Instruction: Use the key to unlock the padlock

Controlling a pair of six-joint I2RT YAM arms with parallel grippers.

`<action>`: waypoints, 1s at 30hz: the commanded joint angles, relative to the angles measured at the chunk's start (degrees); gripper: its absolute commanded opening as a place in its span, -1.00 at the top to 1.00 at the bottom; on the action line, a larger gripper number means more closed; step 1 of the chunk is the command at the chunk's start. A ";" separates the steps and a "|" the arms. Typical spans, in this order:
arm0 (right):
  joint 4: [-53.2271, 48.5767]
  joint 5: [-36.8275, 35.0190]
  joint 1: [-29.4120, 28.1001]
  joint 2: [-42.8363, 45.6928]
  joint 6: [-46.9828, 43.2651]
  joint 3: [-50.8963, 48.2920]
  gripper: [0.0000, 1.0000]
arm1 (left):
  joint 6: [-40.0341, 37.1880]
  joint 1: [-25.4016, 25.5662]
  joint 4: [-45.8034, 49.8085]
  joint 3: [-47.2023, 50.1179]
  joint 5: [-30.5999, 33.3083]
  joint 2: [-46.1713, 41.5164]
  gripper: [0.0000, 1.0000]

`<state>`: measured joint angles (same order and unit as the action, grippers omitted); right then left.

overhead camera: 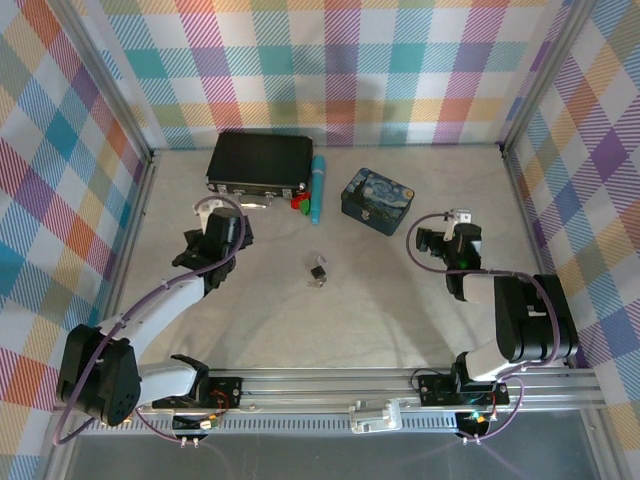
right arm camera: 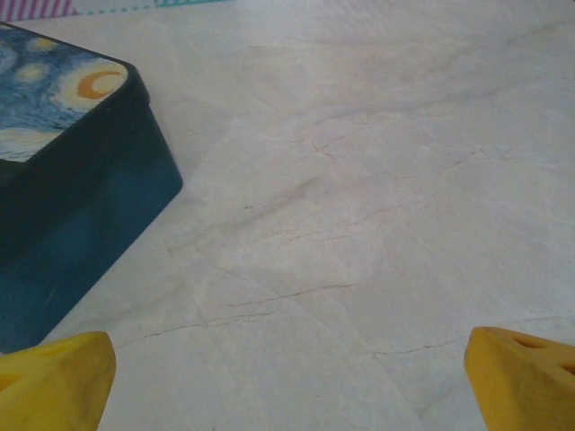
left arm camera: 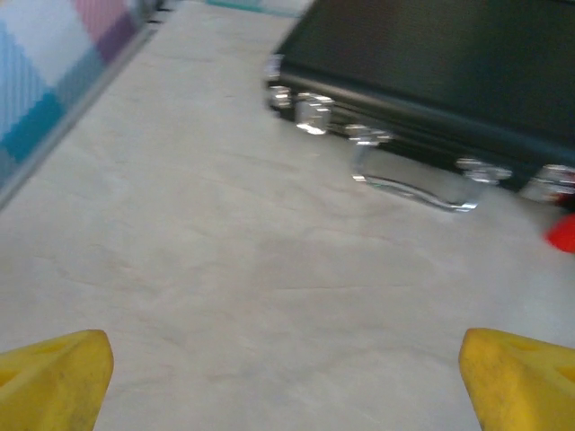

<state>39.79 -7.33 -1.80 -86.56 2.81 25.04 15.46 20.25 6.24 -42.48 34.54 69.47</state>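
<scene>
At left on the table, stretches forward and low toward the black case, left claw spread wide, empty; at right, folds back beside the painted tin, right claw equally wide, empty. From above, shows the padlock mid-table between both; from the wrists, yellow fingertips over bare marble

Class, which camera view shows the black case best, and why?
The top external view: the whole black case lies in frame, outline complete. The left wrist view catches its front edge with latches and handle, cropped and blurred.
</scene>
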 commanded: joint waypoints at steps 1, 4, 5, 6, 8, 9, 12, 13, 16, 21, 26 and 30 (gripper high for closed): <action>7.99 2.98 0.66 -1.26 -0.97 -1.81 -0.98 | -6.79 -2.98 -11.44 4.17 5.18 1.11 -0.95; 8.10 2.86 0.66 -1.30 -1.05 -1.82 -0.98 | -8.74 -6.01 -18.72 7.48 5.39 4.58 -0.96; 8.61 2.85 0.66 -1.37 -1.14 -1.92 -0.98 | -9.28 -6.83 -20.87 8.35 5.01 5.86 -0.96; 8.30 2.89 0.68 -1.22 -1.08 -1.92 -0.98 | -10.07 -7.65 -23.50 9.45 4.44 7.13 -0.96; 8.42 2.88 0.69 -1.24 -1.12 -1.92 -0.98 | -12.90 -9.10 -30.36 12.03 0.66 9.14 -0.97; 8.50 2.91 0.66 -1.28 -1.14 -1.92 -0.98 | -14.53 -9.83 -35.71 14.03 -3.12 10.06 -0.97; 8.46 2.92 0.67 -1.32 -1.13 -1.92 -0.98 | -15.75 -12.73 -48.69 18.48 -14.62 13.67 -0.97; 8.46 2.89 0.73 -1.33 -1.06 -1.92 -0.98 | -15.70 -13.18 -51.86 19.24 -15.41 15.74 -0.98; 8.37 2.97 0.66 -1.33 -1.14 -1.92 -0.98 | -16.54 -14.16 -63.33 21.94 -19.45 21.88 -0.99; 8.29 3.09 0.71 -1.33 -1.22 -1.83 -0.98 | -16.34 -14.26 -57.38 20.13 -20.73 20.74 -0.99; 8.37 3.09 0.69 -1.33 -1.13 -1.84 -0.98 | -16.39 -14.21 -56.69 19.55 -20.59 20.97 -0.99; 8.37 3.06 0.66 -1.33 -1.13 -1.87 -0.98 | -16.26 -14.57 -56.53 19.41 -21.18 20.97 -0.99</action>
<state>45.91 -5.30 -1.45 -87.61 2.26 23.22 0.12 6.48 -48.40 -22.00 14.76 90.65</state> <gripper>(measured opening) 0.990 0.996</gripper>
